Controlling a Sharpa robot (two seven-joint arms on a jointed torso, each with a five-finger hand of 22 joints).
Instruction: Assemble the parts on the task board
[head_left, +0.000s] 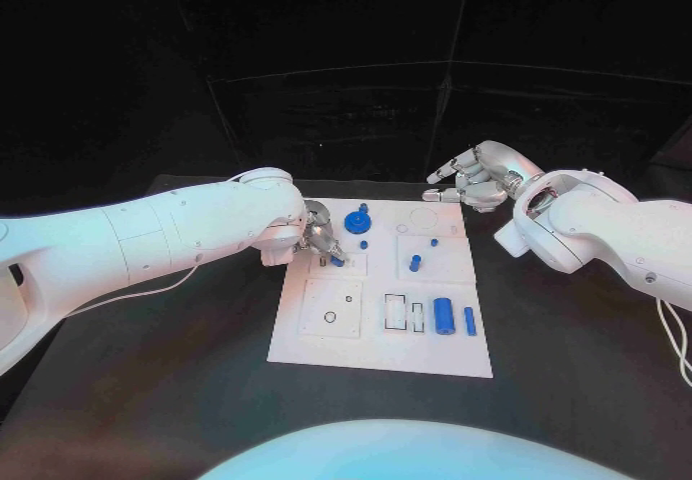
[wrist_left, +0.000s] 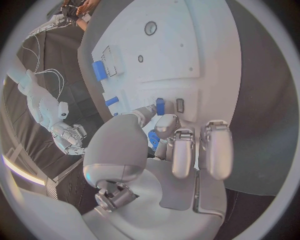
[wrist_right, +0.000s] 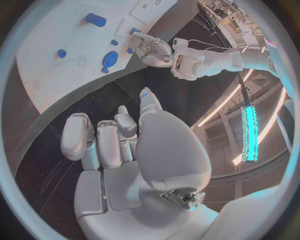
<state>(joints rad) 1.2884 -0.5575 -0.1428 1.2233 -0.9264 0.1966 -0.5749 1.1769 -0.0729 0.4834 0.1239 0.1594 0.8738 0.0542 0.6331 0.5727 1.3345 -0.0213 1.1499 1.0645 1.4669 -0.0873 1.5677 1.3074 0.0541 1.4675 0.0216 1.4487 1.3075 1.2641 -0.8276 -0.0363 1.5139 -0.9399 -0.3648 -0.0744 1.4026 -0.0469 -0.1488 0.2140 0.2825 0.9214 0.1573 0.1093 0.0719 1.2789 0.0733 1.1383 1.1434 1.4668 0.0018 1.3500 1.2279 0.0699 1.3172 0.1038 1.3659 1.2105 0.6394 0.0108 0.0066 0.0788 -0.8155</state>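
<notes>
The white task board (head_left: 335, 345) lies in the middle of the black table. My left hand (head_left: 320, 243) is low over its far left part, and thumb and a finger pinch a small blue part (head_left: 336, 260), (wrist_left: 160, 106) beside a small slot (wrist_left: 180, 105). Just beyond the hand stands a round blue part (head_left: 358, 217). A blue peg (head_left: 415, 263) stands mid-board, and a thick blue cylinder (head_left: 444, 314) and a slim one (head_left: 470, 321) lie at the near right. My right hand (head_left: 476, 177) hovers off the board's far right corner, holding nothing, fingers loosely apart.
Two tiny blue parts (head_left: 364, 243), (head_left: 434, 241) sit on the far half of the board. Outlined recesses (head_left: 402, 312) lie left of the cylinders, and a small round hole (head_left: 330, 317) is at the near left. Black table (head_left: 159, 380) surrounds the board.
</notes>
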